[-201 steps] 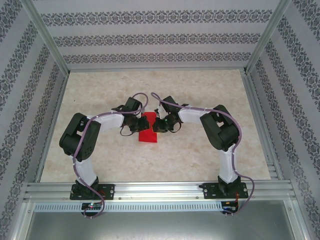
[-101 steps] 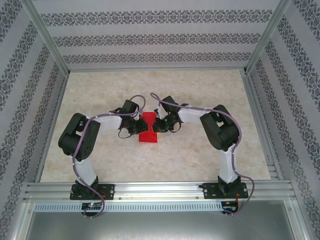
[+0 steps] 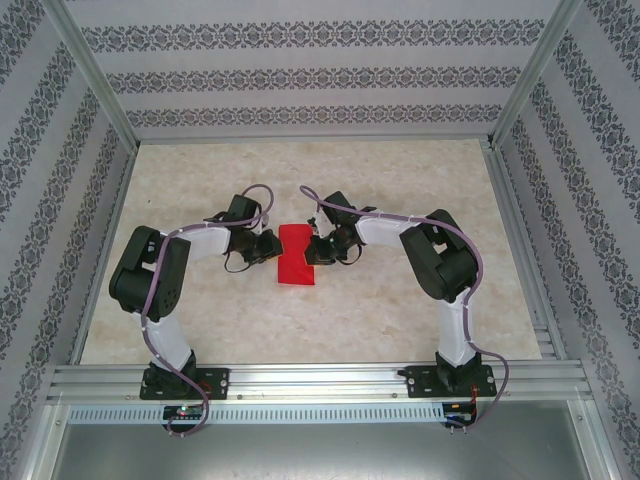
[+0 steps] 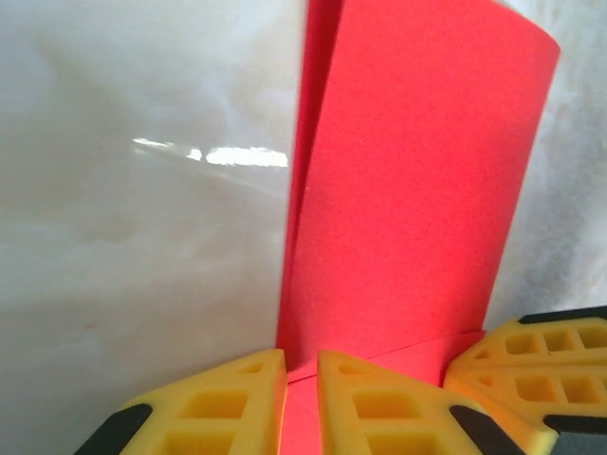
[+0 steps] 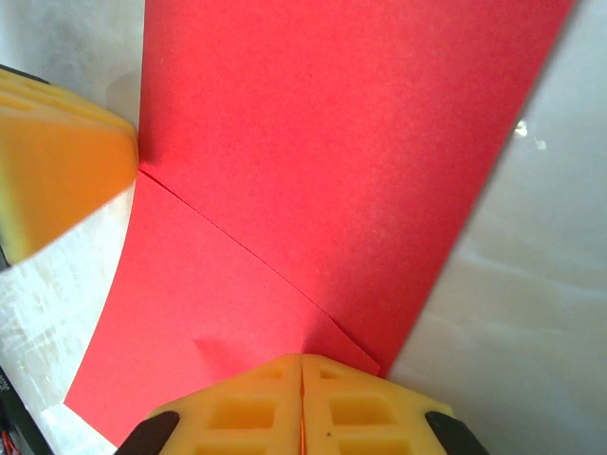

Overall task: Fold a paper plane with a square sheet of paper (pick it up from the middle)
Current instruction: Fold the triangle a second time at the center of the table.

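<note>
While the big pale worktop (image 3: 400,310) lies inside patterned walls (image 3: 300,75), two arms bend in over its middle. The left arm (image 3: 150,285) comes from the left and the right arm (image 3: 440,260) from the right. Between them, near the middle of the worktop, lies the red paper (image 3: 296,258). It is folded over, so from above it looks like a tall strip. One flap lies over another.

The left end effector (image 3: 266,246) sits at the paper's left edge. Its yellow fingers (image 4: 213,408) stand a little apart, with red paper showing in the gap. The right end effector (image 3: 320,250) is at the paper's right edge. Its fingers (image 5: 237,412) are pressed tight together on that edge.
</note>
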### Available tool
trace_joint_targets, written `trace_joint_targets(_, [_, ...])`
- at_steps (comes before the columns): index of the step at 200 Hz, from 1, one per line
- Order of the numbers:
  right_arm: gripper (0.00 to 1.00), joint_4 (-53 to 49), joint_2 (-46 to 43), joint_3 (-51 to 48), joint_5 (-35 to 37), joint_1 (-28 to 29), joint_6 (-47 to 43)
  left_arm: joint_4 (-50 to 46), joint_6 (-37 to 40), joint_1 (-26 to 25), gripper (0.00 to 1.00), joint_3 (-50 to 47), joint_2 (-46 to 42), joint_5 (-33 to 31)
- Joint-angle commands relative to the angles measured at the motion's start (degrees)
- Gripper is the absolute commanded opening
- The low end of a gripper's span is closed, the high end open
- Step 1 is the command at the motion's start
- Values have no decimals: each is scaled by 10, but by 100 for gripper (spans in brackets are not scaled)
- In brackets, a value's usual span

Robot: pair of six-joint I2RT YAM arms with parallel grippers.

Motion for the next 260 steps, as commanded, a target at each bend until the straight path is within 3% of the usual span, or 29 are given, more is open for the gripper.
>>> trace_joint_targets(1, [8,-78,39,-20,95,-10,-12,-43,20,11,17,21,-38,-28])
trace_joint_targets(35, [8,-75,40,-21,89,-10,-9,-33,9,-17,13,14,-73,9])
trace_joint_targets(96, [8,-68,43,-22,73,-10,-7,32,-26,-53,8,6,-20,57])
trace_joint_targets(167, [9,-44,22,-20,32,-12,3,13,-20,-67,5,13,32,33])
trace_joint_targets(222, [12,-10,-46,-10,-42,-15,19,-4,-18,-69,5,-3,23,18])
trace_joint_targets(260, [13,-23,-67,-33,-50,-2,9,2,-20,-70,5,-13,15,18])
